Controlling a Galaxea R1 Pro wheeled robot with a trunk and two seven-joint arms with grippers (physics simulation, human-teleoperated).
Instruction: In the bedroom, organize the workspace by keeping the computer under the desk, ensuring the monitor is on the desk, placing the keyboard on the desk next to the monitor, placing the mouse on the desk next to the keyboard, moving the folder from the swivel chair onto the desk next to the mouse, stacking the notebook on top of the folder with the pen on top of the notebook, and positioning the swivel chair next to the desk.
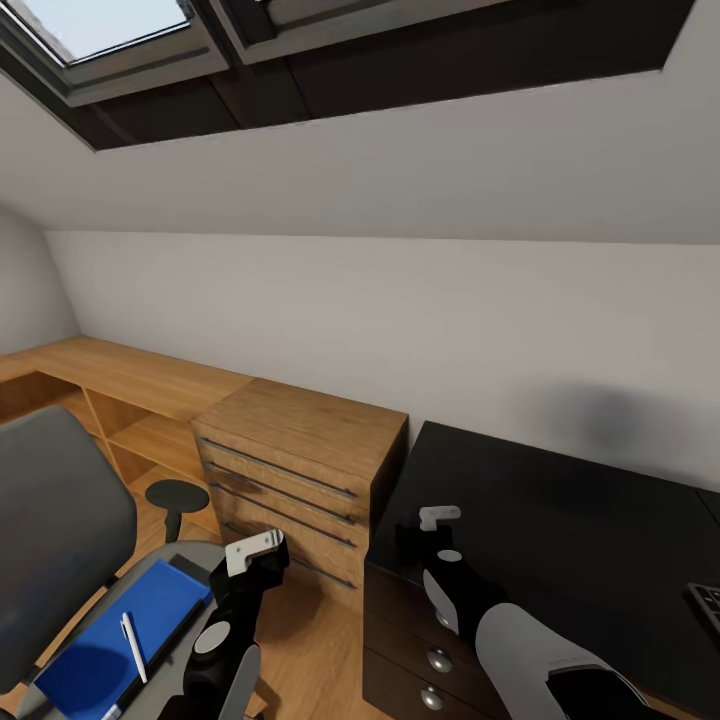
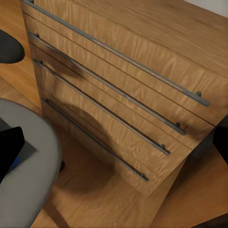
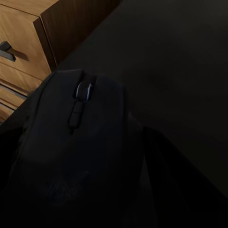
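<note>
The mouse (image 3: pixel 78 142) is seen close up in the right wrist view, lying between the dark fingers of the right gripper (image 1: pixel 425 535) and directly ahead of the camera; its scroll wheel points away along the finger line, so its long axis runs with the fingers. It is judged to be pinched from both sides and carried, though finger contact is lost in the darkness. In the head view the right gripper is held over the near left corner of the desk (image 1: pixel 560 500), beside the oak dresser (image 1: pixel 300 450), with the forearm rising from the lower right.

The corner of the keyboard (image 1: pixel 705 600) is visible at the right edge of the head view, well apart from the gripper. The placement is therefore judged to call for a carry to the robot's right across the black top, toward the keyboard.

The left gripper (image 1: pixel 258 555) is held low between the swivel chair (image 1: pixel 60 520) and the dresser, aimed at the dresser drawers in the left wrist view. The state of its fingers cannot be told from the pictures.

On the chair seat lies the blue folder (image 1: pixel 120 630), with a dark edge judged to be the notebook (image 1: pixel 190 620) just beside it and the white pen (image 1: pixel 133 647) resting on the blue surface. These lie nearer the left arm.
</note>
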